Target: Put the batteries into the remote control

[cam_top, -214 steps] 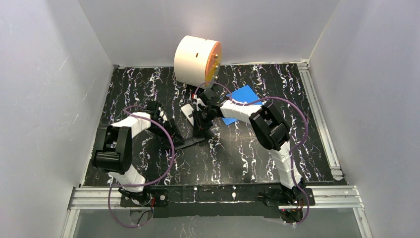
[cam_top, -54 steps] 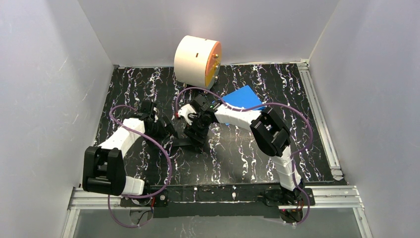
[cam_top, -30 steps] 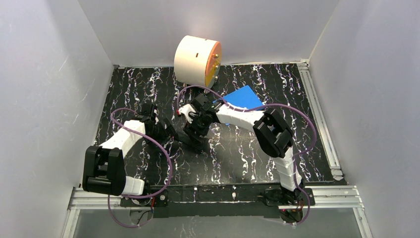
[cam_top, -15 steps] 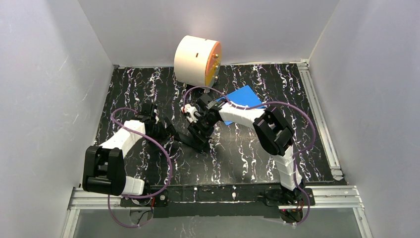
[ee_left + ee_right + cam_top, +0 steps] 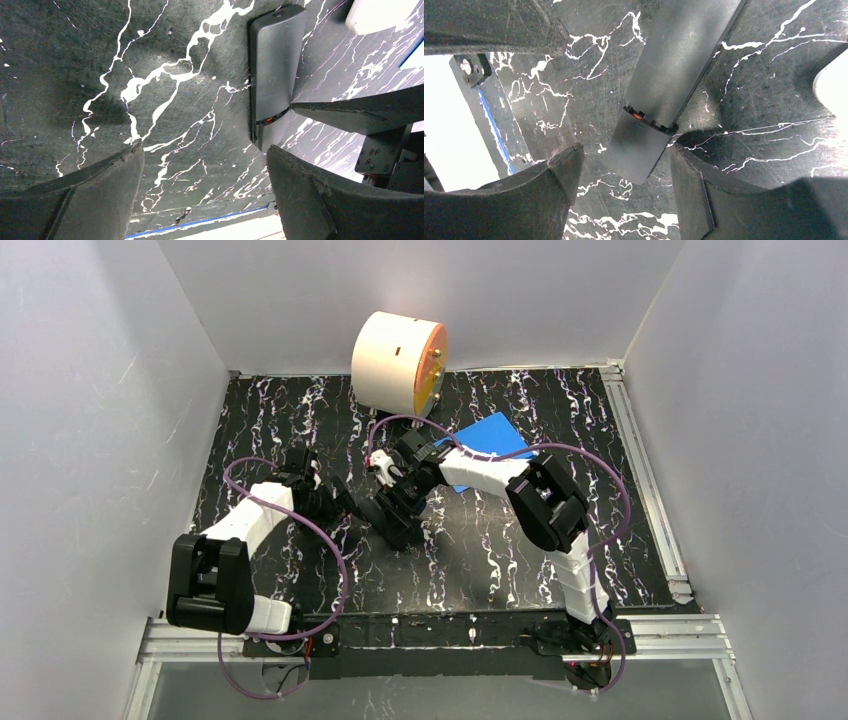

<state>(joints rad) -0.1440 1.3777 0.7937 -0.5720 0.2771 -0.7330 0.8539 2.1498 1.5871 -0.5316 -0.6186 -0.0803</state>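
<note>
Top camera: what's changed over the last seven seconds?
The right gripper came nearer, now open astride the black remote at its cover end. The left gripper pulled back slightly left, open beside the remote. It released the remote. The cream drum and blue sheet stayed.

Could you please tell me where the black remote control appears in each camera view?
Top external: hidden beneath the right gripper, table centre.
Left wrist: remote control upper right of centre.
Right wrist: remote control top centre, reaching mid-frame.
Shared landmark: red glint at its cover seam, both wrist views.
</note>
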